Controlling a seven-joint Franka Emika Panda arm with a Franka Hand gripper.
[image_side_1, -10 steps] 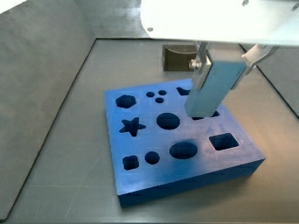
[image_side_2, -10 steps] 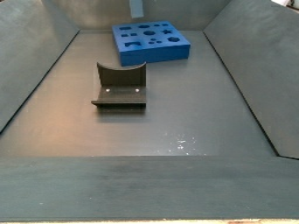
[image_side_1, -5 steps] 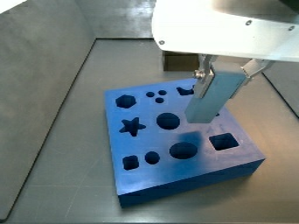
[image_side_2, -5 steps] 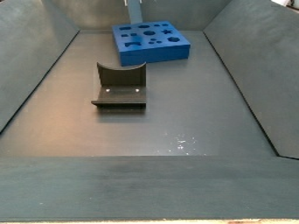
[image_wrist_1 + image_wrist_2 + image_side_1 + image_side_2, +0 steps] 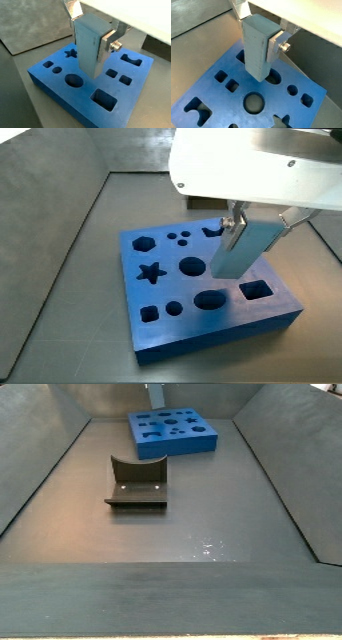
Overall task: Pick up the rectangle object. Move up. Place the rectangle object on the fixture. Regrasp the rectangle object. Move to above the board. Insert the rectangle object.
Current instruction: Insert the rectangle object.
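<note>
My gripper (image 5: 91, 36) is shut on the rectangle object (image 5: 90, 47), a pale light-blue block held upright, long side vertical. One silver finger (image 5: 107, 44) presses its side; the opposite one is mostly hidden behind it. In both wrist views the block (image 5: 258, 47) hangs just over the board (image 5: 221, 114), a royal-blue slab with shaped holes. In a side view the gripper (image 5: 254, 226) holds the block (image 5: 246, 248) above the board (image 5: 174, 288), its lower end close to a rectangular hole (image 5: 255, 288). The fixture (image 5: 136, 484) stands apart from the board (image 5: 171, 444).
Grey sloping walls (image 5: 47, 474) enclose the grey floor (image 5: 201, 524). The fixture's dark top (image 5: 199, 200) shows behind the board, partly hidden by the white arm housing (image 5: 254, 168). The board carries star, round, square and hexagon holes.
The gripper has come lower with the block, bringing its lower end closer to the board's top. The board and the fixture have stayed where they were.
</note>
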